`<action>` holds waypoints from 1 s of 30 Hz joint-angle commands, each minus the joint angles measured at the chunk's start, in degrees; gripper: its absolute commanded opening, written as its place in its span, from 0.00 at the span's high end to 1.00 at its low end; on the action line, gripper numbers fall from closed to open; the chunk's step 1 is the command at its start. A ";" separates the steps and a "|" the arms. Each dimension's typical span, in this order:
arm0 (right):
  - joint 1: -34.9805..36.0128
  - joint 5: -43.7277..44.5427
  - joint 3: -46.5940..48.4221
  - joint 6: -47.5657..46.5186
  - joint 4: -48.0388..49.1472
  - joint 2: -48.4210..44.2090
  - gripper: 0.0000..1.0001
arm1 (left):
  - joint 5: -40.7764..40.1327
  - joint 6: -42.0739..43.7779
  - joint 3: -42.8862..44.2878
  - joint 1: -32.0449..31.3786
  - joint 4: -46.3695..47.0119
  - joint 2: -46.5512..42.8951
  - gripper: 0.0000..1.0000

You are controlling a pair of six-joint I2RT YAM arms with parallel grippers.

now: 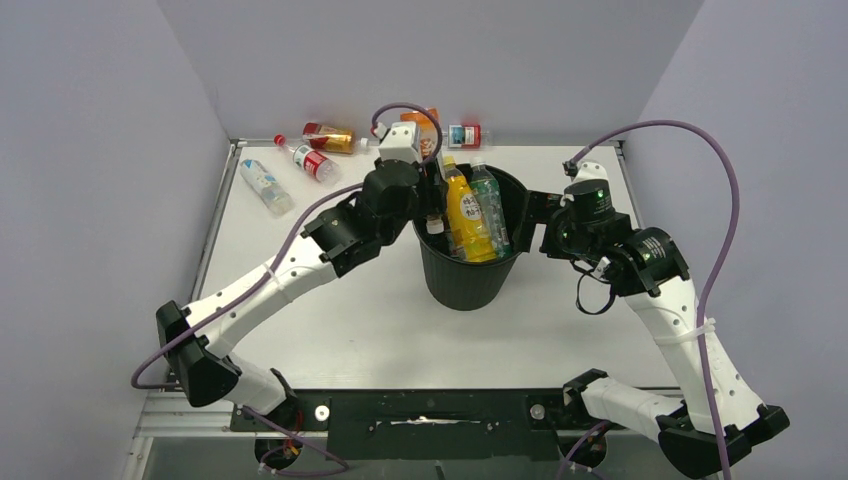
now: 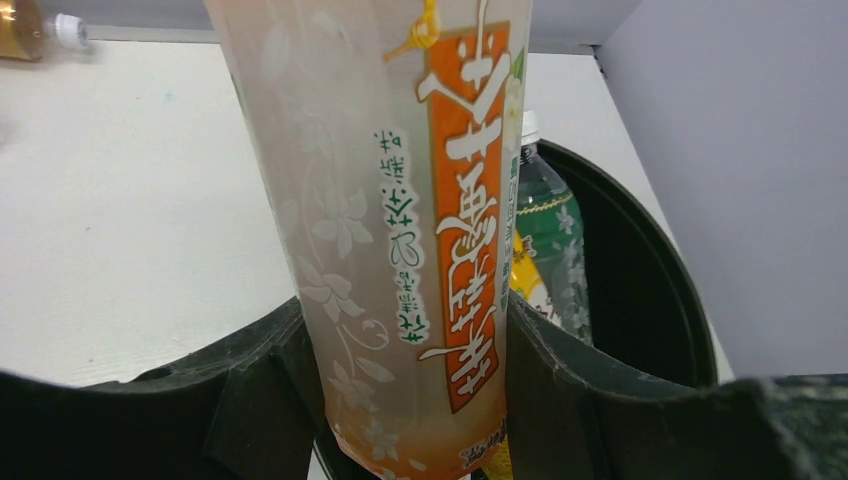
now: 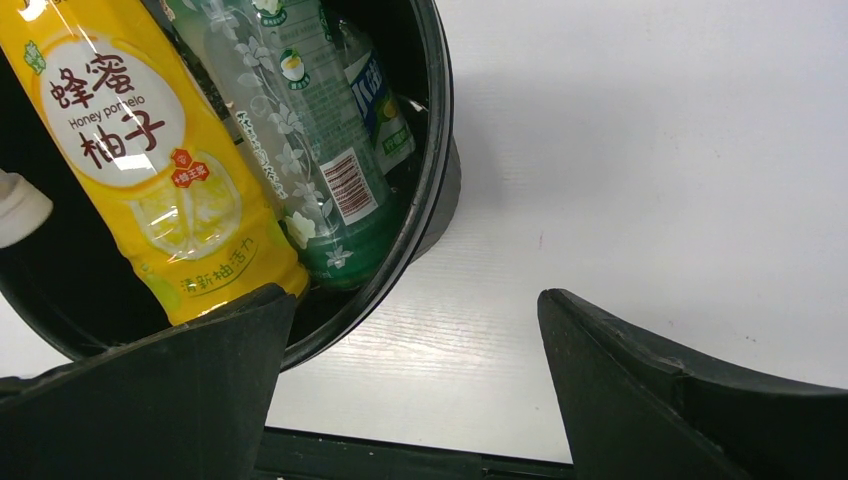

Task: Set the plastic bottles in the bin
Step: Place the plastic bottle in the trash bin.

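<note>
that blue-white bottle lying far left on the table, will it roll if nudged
Likely yes: the bottle lies on its side on the flat table, so a nudge across its length should roll it. It looks clear, perhaps empty, so probably light and quick to skid.

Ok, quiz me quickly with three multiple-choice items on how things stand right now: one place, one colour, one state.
1. Where on the table do the loose bottles lie?
A) by the arm bases
B) at the back end
C) front right corner

2. What colour is the label stripe on the bottle in the left gripper?
A) blue
B) orange
C) green

3. How is the right gripper?
A) open, empty
B) shut on a bottle
C) shut on a rim

Answers:
1 B, all lie towards the far edge.
2 B, the left wrist view shows an orange stripe.
3 A, its jaws stand wide apart with nothing gripped.
</note>
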 commanded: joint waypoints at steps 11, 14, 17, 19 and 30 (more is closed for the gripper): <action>0.14 -0.48 -0.14 -0.05 1.66 -1.14 0.01 | -10.03 7.43 -13.78 -4.99 19.42 -7.46 0.51; 0.15 -0.58 -0.22 -0.04 1.75 -1.18 0.01 | -9.52 8.07 -14.11 -5.31 19.58 -7.46 0.35; 0.10 -0.76 -0.23 -0.12 1.86 -0.95 0.01 | -9.37 8.82 -13.52 -5.31 19.14 -7.37 0.13; 0.17 -0.85 -0.22 -0.13 1.88 -0.83 0.01 | -9.18 9.15 -13.49 -5.31 19.18 -7.48 0.13; 0.12 -0.87 -0.70 -0.30 2.08 -1.16 0.01 | -12.90 8.97 -11.35 -5.18 13.63 -12.00 0.12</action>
